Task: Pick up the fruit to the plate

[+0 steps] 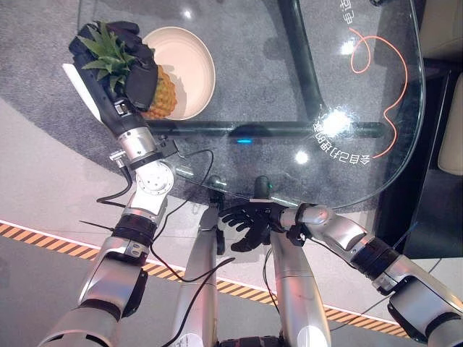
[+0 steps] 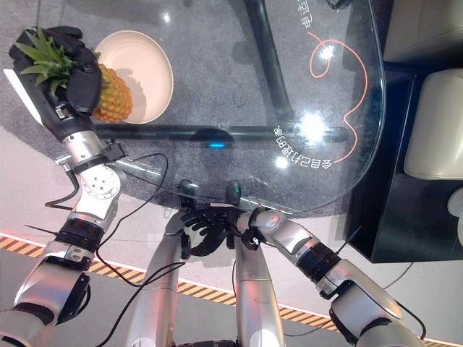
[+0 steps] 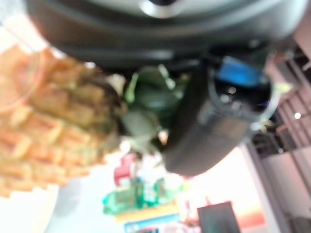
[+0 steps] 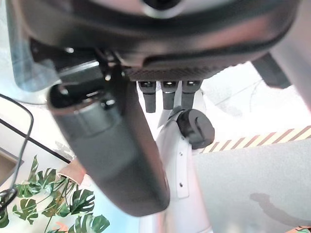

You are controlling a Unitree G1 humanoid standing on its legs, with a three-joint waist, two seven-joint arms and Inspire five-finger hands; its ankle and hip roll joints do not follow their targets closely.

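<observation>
Left hand, dark fingers curled round a yellow-orange pineapple with green leafy crown, gripping near the crown end. Left wrist view confirms: scaly fruit body and green leaves right against the hand, thumb beside the leaves. Pineapple body overlaps the near-left rim of the round cream-coloured shallow plate; can't tell whether the fruit rests on the plate or is held just above it. Plate sits near the far left part of the clear glass counter with rounded edge, over the dark tubular frame visible through the glass.

Right hand below the counter's near edge, around the middle, off the glass and well apart from pineapple and plate. Fingers relaxed, loosely spread, holding nothing; right wrist view shows the thumb and short fingertips with nothing between them.

Orange squiggle line printed on the glass towards the far right side, white lettering near it.
</observation>
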